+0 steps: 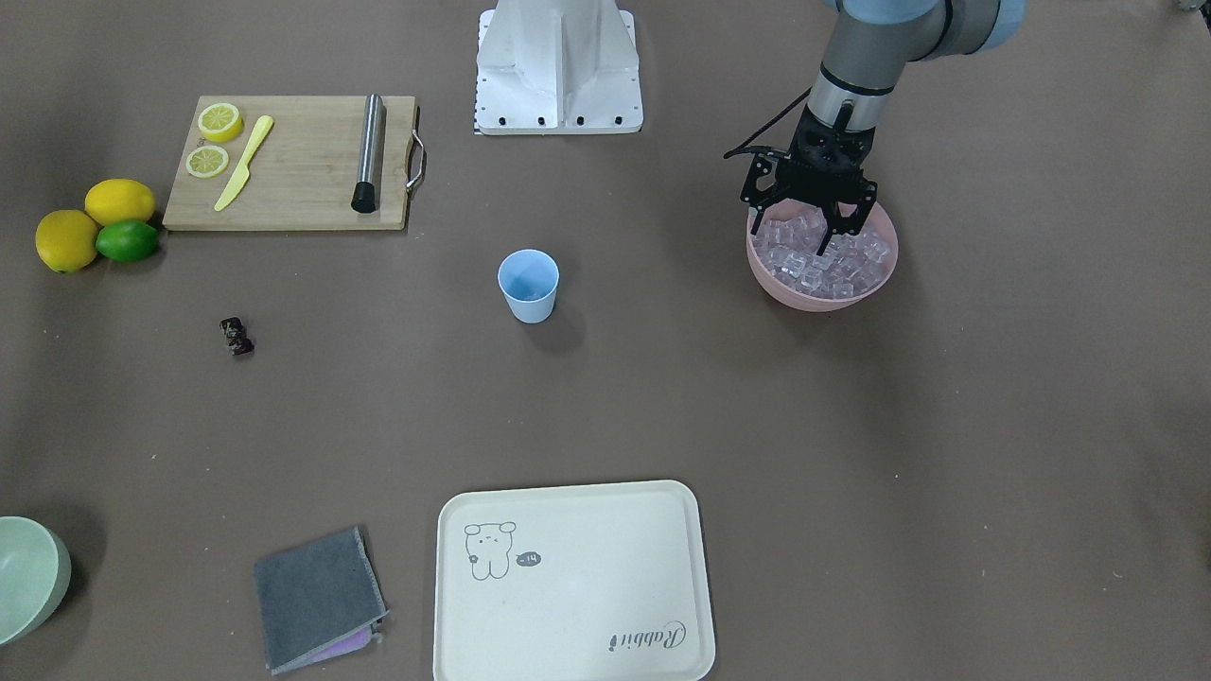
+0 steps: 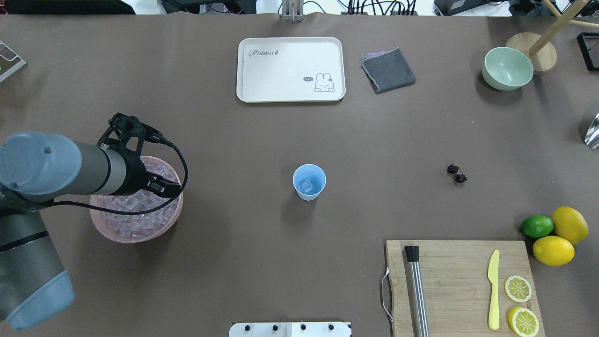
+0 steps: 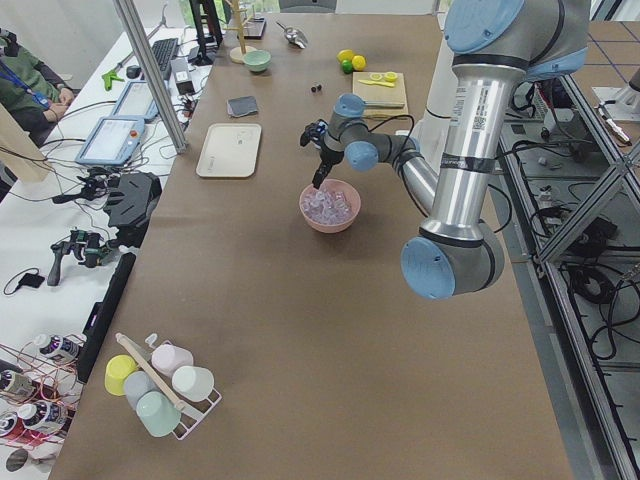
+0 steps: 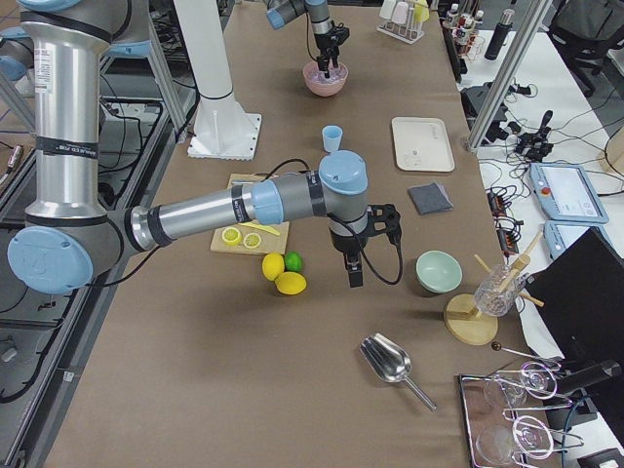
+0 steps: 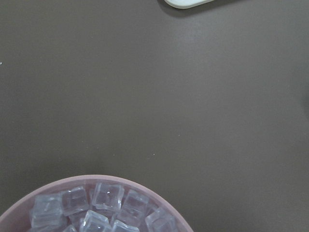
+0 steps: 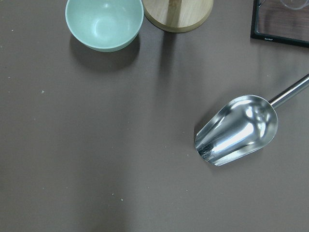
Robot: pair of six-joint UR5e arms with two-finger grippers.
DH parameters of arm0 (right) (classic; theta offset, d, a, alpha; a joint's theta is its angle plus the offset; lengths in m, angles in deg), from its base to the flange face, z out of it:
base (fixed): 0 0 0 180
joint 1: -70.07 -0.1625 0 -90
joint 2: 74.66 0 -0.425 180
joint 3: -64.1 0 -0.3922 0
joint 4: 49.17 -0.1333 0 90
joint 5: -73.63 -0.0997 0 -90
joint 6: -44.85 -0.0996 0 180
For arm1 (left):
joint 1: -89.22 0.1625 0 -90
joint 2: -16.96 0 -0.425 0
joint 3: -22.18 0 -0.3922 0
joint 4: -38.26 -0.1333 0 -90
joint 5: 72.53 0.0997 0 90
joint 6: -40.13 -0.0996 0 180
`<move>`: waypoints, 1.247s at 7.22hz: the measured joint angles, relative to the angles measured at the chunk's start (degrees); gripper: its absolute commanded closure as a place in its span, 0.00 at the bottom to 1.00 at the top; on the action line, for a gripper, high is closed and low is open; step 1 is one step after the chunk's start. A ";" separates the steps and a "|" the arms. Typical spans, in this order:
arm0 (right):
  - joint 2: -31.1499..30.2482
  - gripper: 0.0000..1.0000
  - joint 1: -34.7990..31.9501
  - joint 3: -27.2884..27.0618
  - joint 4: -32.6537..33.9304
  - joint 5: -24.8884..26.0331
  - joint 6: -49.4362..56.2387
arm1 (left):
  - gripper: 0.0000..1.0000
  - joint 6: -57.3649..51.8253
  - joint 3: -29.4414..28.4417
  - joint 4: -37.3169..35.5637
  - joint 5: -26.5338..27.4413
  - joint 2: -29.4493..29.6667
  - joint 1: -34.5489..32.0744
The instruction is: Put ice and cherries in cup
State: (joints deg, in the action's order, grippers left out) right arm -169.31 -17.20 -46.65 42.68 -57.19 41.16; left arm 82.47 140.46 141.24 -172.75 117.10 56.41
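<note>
At centre, cup (image 2: 309, 182) upright, mouth up

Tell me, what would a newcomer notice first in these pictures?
The left gripper, open, dips into a pink bowl heaped with clear ice, on the robot's left side of the table. At the table's middle stands a small light blue cup with one cube in it, and two dark cherries lie alone on the robot's right side.
</note>
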 measured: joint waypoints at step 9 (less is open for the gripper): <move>0.00 0.00 0.04 0.01 0.00 -0.20 0.02 | 0.37 -5.42 -3.02 0.19 0.46 -0.12 0.20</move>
State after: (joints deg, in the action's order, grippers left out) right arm -169.32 -17.16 -46.65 42.68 -57.39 41.18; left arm 77.05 137.43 141.43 -172.28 116.98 56.61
